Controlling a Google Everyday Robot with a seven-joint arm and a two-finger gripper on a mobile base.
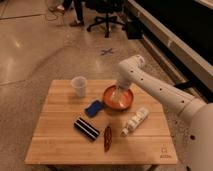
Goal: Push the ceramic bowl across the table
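The ceramic bowl (118, 98), round and orange-red with a paler inside, sits right of centre on the light wooden slatted table (60, 142). My white arm comes in from the right and bends down over the bowl. My gripper (118, 94) points down over the bowl, well above its rim.
A translucent plastic cup (78, 85) stands left of the bowl. A blue object (93, 107) lies at the bowl's front left. A black bar (86, 128), a red packet (107, 138) and a white bottle (135, 121) lie nearer the front. An office chair (106, 15) stands on the floor behind.
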